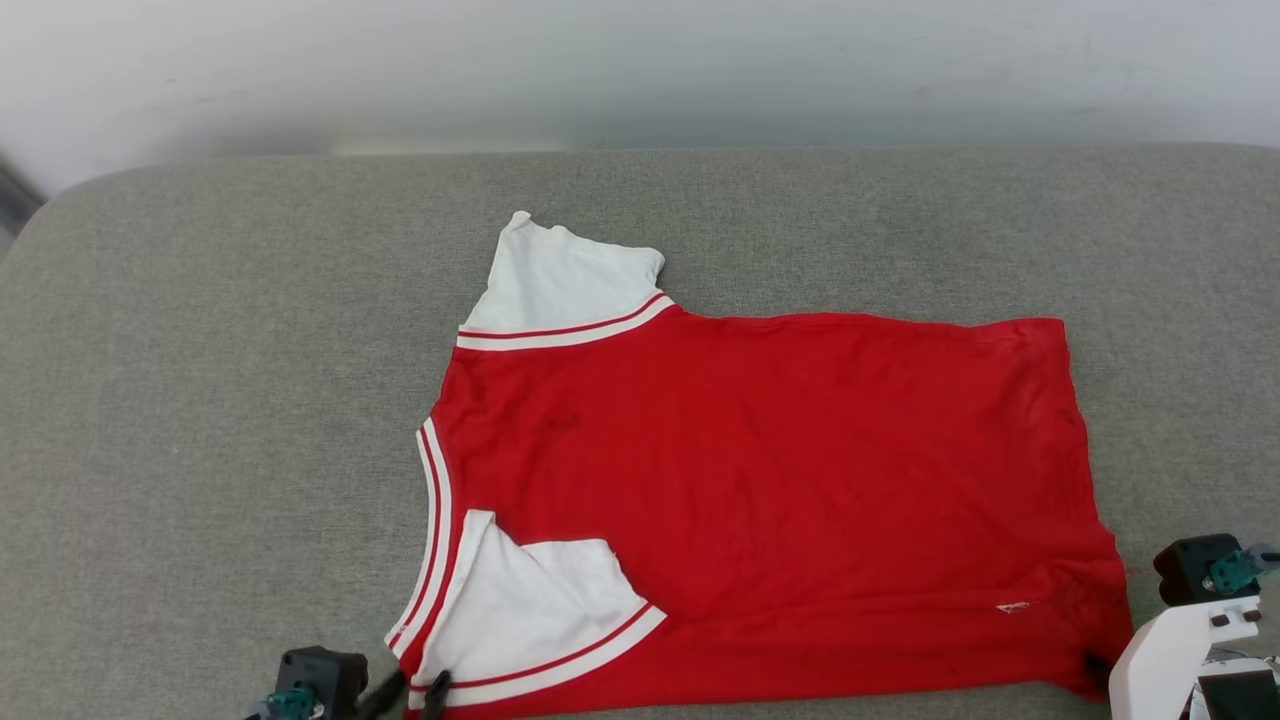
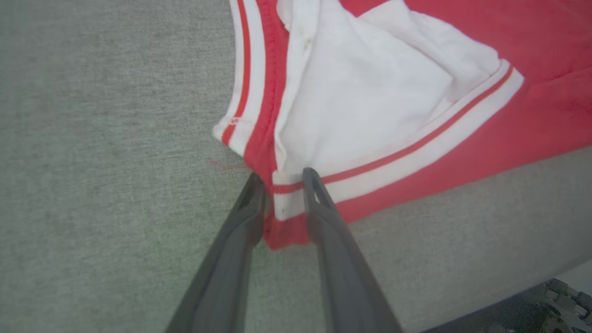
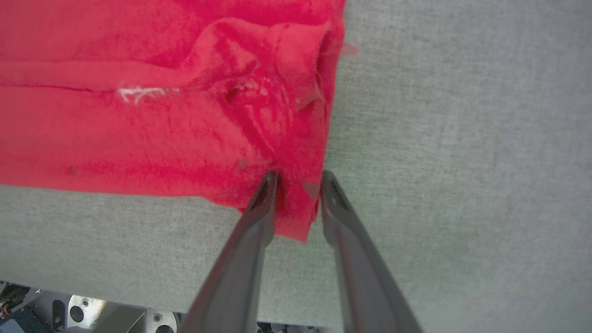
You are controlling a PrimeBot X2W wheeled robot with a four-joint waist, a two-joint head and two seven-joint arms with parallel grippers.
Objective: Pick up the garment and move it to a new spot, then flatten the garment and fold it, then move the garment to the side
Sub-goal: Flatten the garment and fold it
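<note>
Head view, and your garment (image 1: 760, 470) lies flat on the grey cushion (image 1: 200, 400), long axis left-right, collar (image 1: 432, 520) by the left tool (image 2: 283, 175), hem (image 1: 1085, 450) by the right tool (image 3: 300, 175), each astride its near corner, jaws narrowly parted, grip unclear.

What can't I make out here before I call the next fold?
Grip: in each wrist view the garment lies between the fingers of the left gripper and right gripper; pinched or loose, cannot tell.
Head view: the garment's near left corner is cut off by the bottom edge.
Head view: the white forearm covers the corner at the right gripper.
Small white mark near the hem: too small to read in the head view.
</note>
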